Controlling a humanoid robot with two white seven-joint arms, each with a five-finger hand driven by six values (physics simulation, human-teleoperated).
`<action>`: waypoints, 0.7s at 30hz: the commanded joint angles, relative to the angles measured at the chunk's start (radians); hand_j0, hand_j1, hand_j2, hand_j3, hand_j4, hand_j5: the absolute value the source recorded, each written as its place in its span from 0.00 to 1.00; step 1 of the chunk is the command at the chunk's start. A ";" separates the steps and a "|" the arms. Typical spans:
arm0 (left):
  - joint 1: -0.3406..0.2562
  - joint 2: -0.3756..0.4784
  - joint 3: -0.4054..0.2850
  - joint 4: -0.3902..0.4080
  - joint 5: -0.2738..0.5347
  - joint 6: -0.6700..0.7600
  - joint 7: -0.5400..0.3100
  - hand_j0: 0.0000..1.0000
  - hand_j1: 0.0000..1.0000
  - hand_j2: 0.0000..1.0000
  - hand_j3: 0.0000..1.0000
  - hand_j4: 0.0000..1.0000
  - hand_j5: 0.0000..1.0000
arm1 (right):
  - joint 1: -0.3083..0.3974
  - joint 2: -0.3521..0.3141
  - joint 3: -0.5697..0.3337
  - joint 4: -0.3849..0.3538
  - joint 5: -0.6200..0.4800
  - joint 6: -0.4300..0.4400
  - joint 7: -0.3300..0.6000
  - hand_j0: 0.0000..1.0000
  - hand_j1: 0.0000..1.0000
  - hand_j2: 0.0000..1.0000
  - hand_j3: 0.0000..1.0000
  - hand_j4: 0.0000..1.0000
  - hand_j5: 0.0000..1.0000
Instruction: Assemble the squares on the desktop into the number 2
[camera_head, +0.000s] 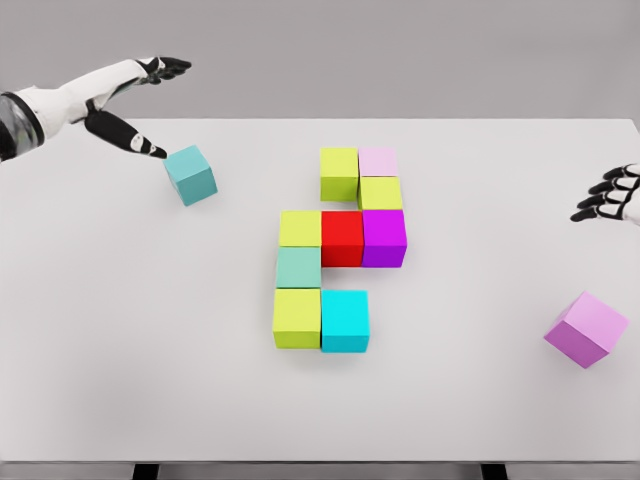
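Note:
Several coloured cubes form a block shape mid-table: a lime cube (339, 172) and pale pink cube (378, 162) on top, a lime cube (381, 193) below, then a lime (300, 228), red (342, 238) and magenta cube (384, 238) row, a mint cube (298, 267), and a lime (297, 318) and cyan cube (345, 320) at the bottom. A loose teal cube (191, 174) lies at the upper left. My left hand (145, 105) hovers open just left of it, thumb tip close to its corner. A loose pink cube (586, 328) sits at the right. My right hand (608, 195) is at the right edge, fingers curled, holding nothing.
The white table (150, 350) spans the view, its far edge behind the cubes and its front edge at the bottom. Wide bare surface lies left and right of the assembled shape.

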 joint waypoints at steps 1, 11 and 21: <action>0.000 0.017 -0.055 -0.118 0.175 0.275 0.081 1.00 1.00 1.00 1.00 1.00 1.00 | 0.000 -0.025 0.002 -0.024 -0.004 0.002 0.000 1.00 1.00 1.00 1.00 1.00 1.00; 0.006 0.017 -0.269 -0.181 0.241 0.283 0.584 1.00 1.00 1.00 1.00 1.00 1.00 | 0.043 -0.029 0.129 -0.030 -0.003 0.002 0.000 1.00 1.00 1.00 1.00 1.00 1.00; 0.026 -0.047 -0.301 -0.115 0.240 0.285 0.635 1.00 1.00 1.00 1.00 1.00 1.00 | 0.055 -0.023 0.131 -0.032 -0.007 0.002 0.000 1.00 1.00 1.00 1.00 1.00 1.00</action>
